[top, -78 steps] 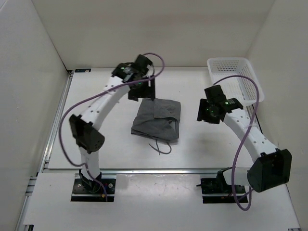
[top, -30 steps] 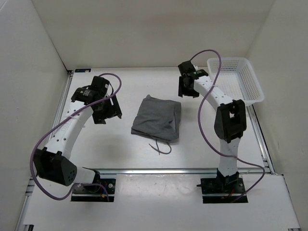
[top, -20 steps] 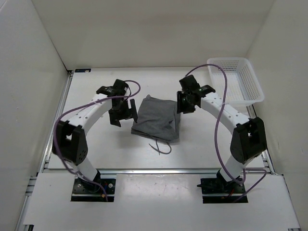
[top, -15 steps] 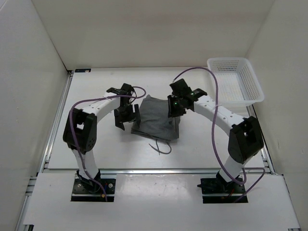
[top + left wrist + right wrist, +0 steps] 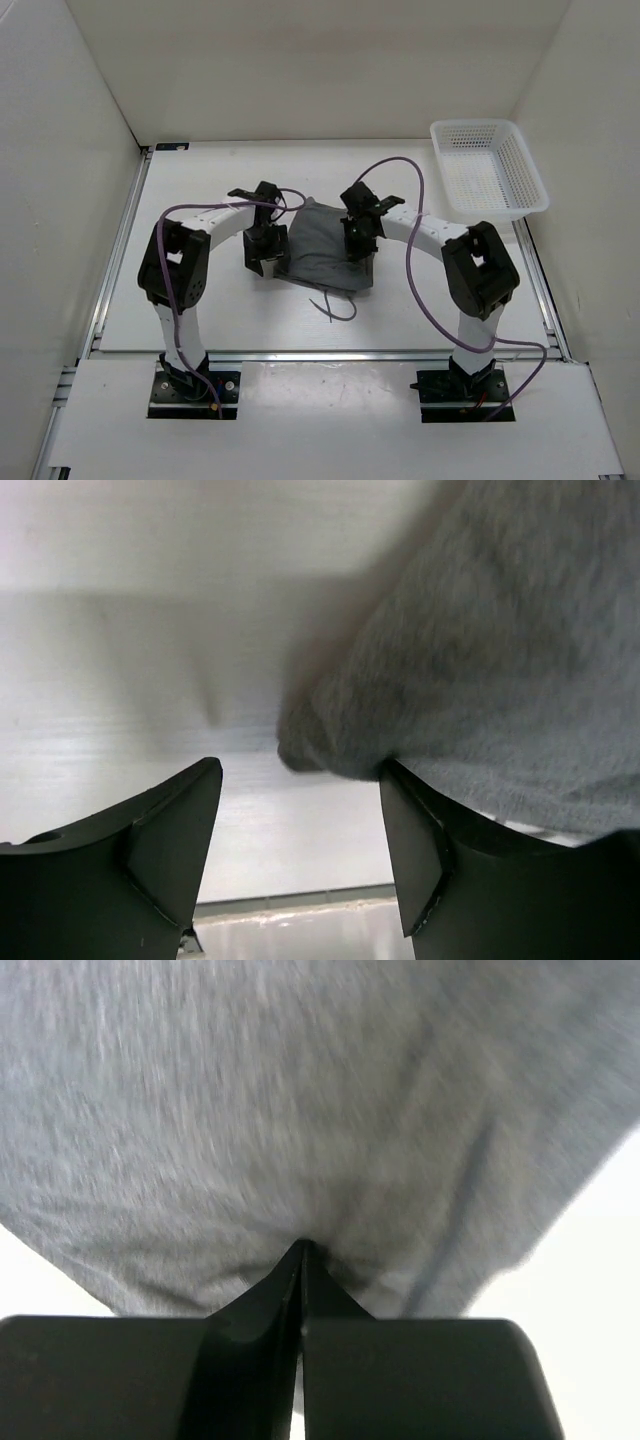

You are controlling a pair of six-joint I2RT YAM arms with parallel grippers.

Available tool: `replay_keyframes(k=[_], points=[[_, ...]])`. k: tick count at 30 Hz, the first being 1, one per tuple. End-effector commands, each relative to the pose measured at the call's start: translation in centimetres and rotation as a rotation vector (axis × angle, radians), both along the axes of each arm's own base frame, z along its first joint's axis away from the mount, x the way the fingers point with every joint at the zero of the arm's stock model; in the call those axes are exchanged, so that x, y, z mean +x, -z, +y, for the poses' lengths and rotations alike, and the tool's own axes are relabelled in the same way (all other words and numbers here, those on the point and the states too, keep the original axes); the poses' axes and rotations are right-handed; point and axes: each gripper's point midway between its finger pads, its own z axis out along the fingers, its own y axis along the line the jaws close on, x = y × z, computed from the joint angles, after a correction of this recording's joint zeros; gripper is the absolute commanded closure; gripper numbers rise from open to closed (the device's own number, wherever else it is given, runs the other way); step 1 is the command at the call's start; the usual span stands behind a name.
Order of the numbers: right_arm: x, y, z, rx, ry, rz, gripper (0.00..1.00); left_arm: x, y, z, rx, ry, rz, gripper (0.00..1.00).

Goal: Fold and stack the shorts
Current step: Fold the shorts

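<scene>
The dark grey shorts (image 5: pixel 322 252) lie folded in a rough rectangle mid-table, and their thin drawstring (image 5: pixel 336 304) trails off the near edge. My left gripper (image 5: pixel 268 250) is low at the shorts' left edge and open. In the left wrist view a rounded fold of the shorts (image 5: pixel 480 660) sits just beyond the left gripper (image 5: pixel 300 770), with the right finger (image 5: pixel 410 850) against the cloth. My right gripper (image 5: pixel 358 240) is down on the right part of the shorts. In the right wrist view the right gripper (image 5: pixel 302 1248) is shut, pinching a pucker of the shorts (image 5: pixel 300 1090).
A white mesh basket (image 5: pixel 490 178) stands at the back right corner. White walls enclose the table on the left, back and right. A metal rail (image 5: pixel 320 353) runs along the near edge by the arm bases.
Both arms came down to the shorts. The right gripper went from open to shut on the fabric. The left gripper narrowed a little at the left edge.
</scene>
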Motion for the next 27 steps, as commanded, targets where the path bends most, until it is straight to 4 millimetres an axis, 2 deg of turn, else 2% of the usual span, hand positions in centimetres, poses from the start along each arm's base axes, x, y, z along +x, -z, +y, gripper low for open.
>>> replay_keyframes(k=[1,2,4,5,6,7,8,9,10,11,12,13,14,15,16,17,18,19,23,25,27], points=[[1.2,-5.2,-1.2,-0.015,0.014,-0.118,1.0,1.0,-4.7,-0.5,-0.051,0.013,-0.128,0.26],[1.7,-7.3,-1.5,-0.017,0.016,-0.176,0.94,1.2,-5.5,-0.5,-0.058,0.013,-0.143,0.26],[2.2,-9.7,-2.1,-0.032,0.024,-0.226,0.87,2.2,-7.8,-0.8,-0.068,0.011,-0.194,0.26],[2.8,-12.0,-2.2,-0.018,0.038,-0.277,0.83,2.8,-8.7,-0.9,-0.068,0.009,-0.217,0.27],[2.7,-12.8,-2.7,-0.038,0.037,-0.289,0.83,3.5,-9.2,-0.9,-0.062,0.006,-0.232,0.29],[2.9,-14.1,-3.3,-0.049,0.057,-0.326,0.83,4.7,-10.8,-1.5,-0.077,0.005,-0.268,0.32],[3.0,-15.1,-3.6,-0.048,0.067,-0.349,0.83,5.4,-11.3,-1.8,-0.081,0.005,-0.277,0.35],[3.2,-15.9,-4.3,-0.051,0.077,-0.374,0.8,6.1,-10.7,-2.3,-0.065,0.021,-0.263,0.37],[2.7,-17.6,-4.9,-0.039,0.087,-0.405,0.74,7.6,-12.3,-3.0,-0.081,0.02,-0.302,0.37],[2.4,-17.3,-6.3,-0.051,0.11,-0.395,0.63,8.6,-12.6,-3.6,-0.081,0.026,-0.321,0.37],[1.9,-18.8,-7.2,-0.032,0.141,-0.432,0.39,9.5,-11.0,-3.9,-0.057,0.025,-0.292,0.37],[1.8,-19.1,-8.6,-0.042,0.18,-0.436,0.31,11.7,-12.6,-4.9,-0.083,0.023,-0.35,0.39],[1.3,-18.8,-9.4,-0.047,0.191,-0.432,0.26,12.3,-12.2,-5.0,-0.067,0.02,-0.341,0.39],[0.5,-19.6,-10.4,-0.036,0.213,-0.443,0.19,13.4,-9.7,-5.4,-0.049,0.022,-0.299,0.4],[0.1,-19.5,-11.8,-0.057,0.24,-0.435,0.16,14.4,-9.3,-5.9,-0.054,0.013,-0.305,0.42],[-0.5,-18.8,-12.5,-0.071,0.248,-0.417,0.14,15.7,-9.8,-6.6,-0.072,-0.006,-0.333,0.42],[-1.2,-19.1,-13.3,-0.071,0.259,-0.42,0.13,16.0,-9.0,-7.2,-0.089,-0.009,-0.315,0.44],[-1.9,-18.7,-14.2,-0.095,0.277,-0.397,0.11,16.2,-6.8,-7.5,-0.084,-0.005,-0.275,0.44],[-3.8,-17.9,-17.0,-0.13,0.353,-0.37,0.06,15.8,-3.8,-7.3,-0.055,-0.057,-0.213,0.44],[-4.7,-17.7,-17.7,-0.122,0.383,-0.366,0.03,15.4,-3.4,-6.6,-0.024,-0.062,-0.206,0.44],[-5.0,-18.2,-18.4,-0.115,0.413,-0.389,0.02,14.9,-3.2,-4.9,0.028,-0.091,-0.204,0.44]])
